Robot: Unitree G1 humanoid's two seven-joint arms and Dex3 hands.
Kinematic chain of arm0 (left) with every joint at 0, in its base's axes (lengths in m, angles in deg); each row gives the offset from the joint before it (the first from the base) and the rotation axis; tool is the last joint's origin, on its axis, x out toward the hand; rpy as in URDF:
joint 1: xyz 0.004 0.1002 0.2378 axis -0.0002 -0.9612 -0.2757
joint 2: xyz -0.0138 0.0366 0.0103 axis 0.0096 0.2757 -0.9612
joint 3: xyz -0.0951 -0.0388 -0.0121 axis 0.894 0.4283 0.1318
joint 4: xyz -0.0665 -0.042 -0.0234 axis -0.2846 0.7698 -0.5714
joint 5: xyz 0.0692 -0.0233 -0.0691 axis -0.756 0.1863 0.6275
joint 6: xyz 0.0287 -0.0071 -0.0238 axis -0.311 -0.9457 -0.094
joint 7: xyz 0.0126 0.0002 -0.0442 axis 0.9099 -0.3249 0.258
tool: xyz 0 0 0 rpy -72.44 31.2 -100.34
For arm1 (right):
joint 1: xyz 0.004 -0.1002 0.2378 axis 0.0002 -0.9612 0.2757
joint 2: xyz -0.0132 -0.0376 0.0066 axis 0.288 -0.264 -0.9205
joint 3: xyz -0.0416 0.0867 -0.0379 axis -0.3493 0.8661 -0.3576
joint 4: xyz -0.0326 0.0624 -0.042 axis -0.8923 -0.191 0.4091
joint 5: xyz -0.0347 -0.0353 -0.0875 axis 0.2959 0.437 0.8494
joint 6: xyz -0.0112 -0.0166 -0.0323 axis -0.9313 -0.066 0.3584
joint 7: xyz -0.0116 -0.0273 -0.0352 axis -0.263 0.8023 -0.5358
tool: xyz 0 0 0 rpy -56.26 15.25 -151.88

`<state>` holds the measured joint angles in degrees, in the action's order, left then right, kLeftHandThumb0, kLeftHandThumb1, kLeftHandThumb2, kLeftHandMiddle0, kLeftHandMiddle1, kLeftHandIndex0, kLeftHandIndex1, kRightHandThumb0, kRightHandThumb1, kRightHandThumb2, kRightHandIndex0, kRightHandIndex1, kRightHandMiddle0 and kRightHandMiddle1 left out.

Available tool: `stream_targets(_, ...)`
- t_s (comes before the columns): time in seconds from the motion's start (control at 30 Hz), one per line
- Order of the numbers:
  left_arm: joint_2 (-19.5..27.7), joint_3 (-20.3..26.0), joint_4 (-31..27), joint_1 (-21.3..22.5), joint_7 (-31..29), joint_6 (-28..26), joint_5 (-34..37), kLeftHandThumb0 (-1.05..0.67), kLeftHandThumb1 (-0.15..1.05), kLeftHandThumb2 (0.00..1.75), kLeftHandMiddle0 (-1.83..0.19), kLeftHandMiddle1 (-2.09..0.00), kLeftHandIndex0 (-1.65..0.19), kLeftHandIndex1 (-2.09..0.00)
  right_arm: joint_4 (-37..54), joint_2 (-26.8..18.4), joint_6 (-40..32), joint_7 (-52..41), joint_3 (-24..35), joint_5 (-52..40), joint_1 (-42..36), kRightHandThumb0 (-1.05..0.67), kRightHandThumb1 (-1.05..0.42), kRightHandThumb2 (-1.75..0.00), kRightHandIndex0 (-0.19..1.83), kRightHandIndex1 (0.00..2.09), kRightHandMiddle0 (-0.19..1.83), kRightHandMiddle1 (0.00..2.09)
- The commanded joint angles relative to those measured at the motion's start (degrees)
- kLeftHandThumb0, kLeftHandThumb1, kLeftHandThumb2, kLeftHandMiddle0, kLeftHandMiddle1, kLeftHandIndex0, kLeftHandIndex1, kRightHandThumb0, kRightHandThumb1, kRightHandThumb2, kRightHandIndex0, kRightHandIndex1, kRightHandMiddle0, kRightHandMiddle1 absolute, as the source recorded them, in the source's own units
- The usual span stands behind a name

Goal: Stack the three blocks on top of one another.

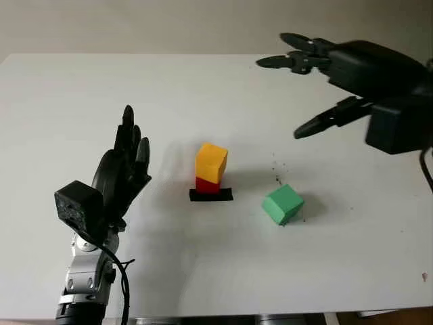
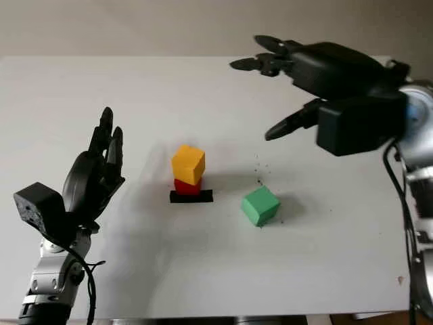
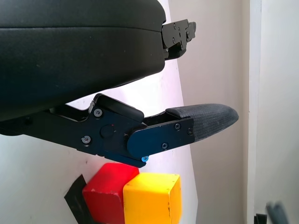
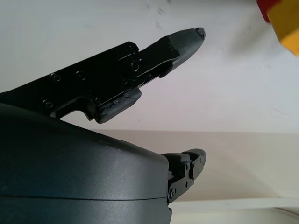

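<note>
White counter (image 1: 203, 271): far edge runs along the wall, near edge shows at the bottom of the head views. Wide bare surface on all sides of the blocks.

Yellow block (image 1: 211, 162) sits on the red block (image 1: 207, 185), turned slightly off square from it. The red block stands on a strip of black tape (image 1: 211, 195), about mid-counter. Two-block stack upright.

Green block (image 1: 283, 204) lies alone on the counter, to the right of the stack and a little nearer, apart from it with a bare gap between. A few dark specks on the counter just beyond the green block.

Left hand (image 1: 125, 166): open, holding nothing. Standing upright to the left of the stack, fingers pointing up and toward the far side, palm side facing the stack. Clear gap between it and the stack. In the left wrist view one finger (image 3: 201, 123) reaches across above the red and yellow blocks without touching them.

Right hand (image 1: 318, 88): open, holding nothing. Raised above the counter at the far right, fingers pointing left; upper fingers extended toward the far edge, lower finger angled down toward the counter. It is beyond and above the green block, well apart from it and from the stack. The right wrist view catches a corner of the yellow and red blocks at its edge.
</note>
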<state>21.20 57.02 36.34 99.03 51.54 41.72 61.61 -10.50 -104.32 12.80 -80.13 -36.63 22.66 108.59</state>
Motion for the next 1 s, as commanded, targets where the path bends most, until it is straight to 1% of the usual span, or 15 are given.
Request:
stream_targets(0.0,0.58,0.46,-0.16,0.68,-0.46,0.24,0.51,-0.79,1.05,0.64,0.19,-0.01,0.19,0.00,7.13,-1.68,-3.22,-0.48,3.34,-1.23,-5.93,-0.65,-0.90,-0.06,-0.06,0.06,0.24,0.20)
stream_targets(0.17,1.23,0.74,0.39,1.51,-1.41,-0.22,1.28,-0.78,1.05,0.64,0.19,-0.02,0.19,0.00,19.31,-1.28,-10.91,-1.95,7.98,-3.24,-17.28,-0.62,-0.90,-0.06,-0.07,0.05,0.26,0.16)
stream_targets(0.3,1.67,0.48,1.04,2.21,-2.01,-0.21,1.17,-0.78,1.05,0.65,0.19,-0.02,0.19,0.00,24.07,-0.71,-12.95,-2.69,9.03,-4.17,-22.42,-0.63,-0.91,-0.06,-0.09,0.04,0.26,0.12)
stream_targets(0.43,1.56,0.30,1.06,2.43,-2.14,-0.26,1.20,-0.78,1.05,0.66,0.19,-0.01,0.19,0.00,25.60,0.29,-13.34,-2.58,8.75,-4.93,-25.04,-0.65,-0.89,-0.05,-0.09,0.05,0.30,0.12)
stream_targets(0.5,1.62,0.30,0.91,2.31,-2.25,-0.32,1.24,-0.77,1.05,0.66,0.19,-0.01,0.19,0.00,26.09,0.91,-13.63,-2.39,8.11,-4.69,-25.81,-0.64,-0.88,-0.05,-0.09,0.05,0.32,0.12)
stream_targets(0.63,1.93,0.15,0.58,1.93,-2.55,-0.35,0.98,-0.77,1.05,0.67,0.19,0.00,0.19,0.00,25.71,2.65,-12.38,-1.30,6.64,-3.37,-26.81,-0.65,-0.87,-0.05,-0.09,0.05,0.33,0.14)
stream_targets(0.8,2.03,-0.06,0.35,1.58,-2.43,-0.13,0.56,-0.77,1.05,0.68,0.19,0.00,0.19,0.00,25.02,3.80,-12.13,-0.81,4.91,-1.83,-27.02,-0.65,-0.88,-0.05,-0.09,0.05,0.33,0.15)
stream_targets(0.97,1.91,0.02,0.11,1.39,-2.02,-0.51,0.61,-0.78,1.05,0.68,0.19,0.00,0.19,0.00,23.59,4.07,-11.63,-0.23,3.38,0.71,-26.45,-0.59,-0.85,-0.05,-0.07,0.06,0.35,0.18)
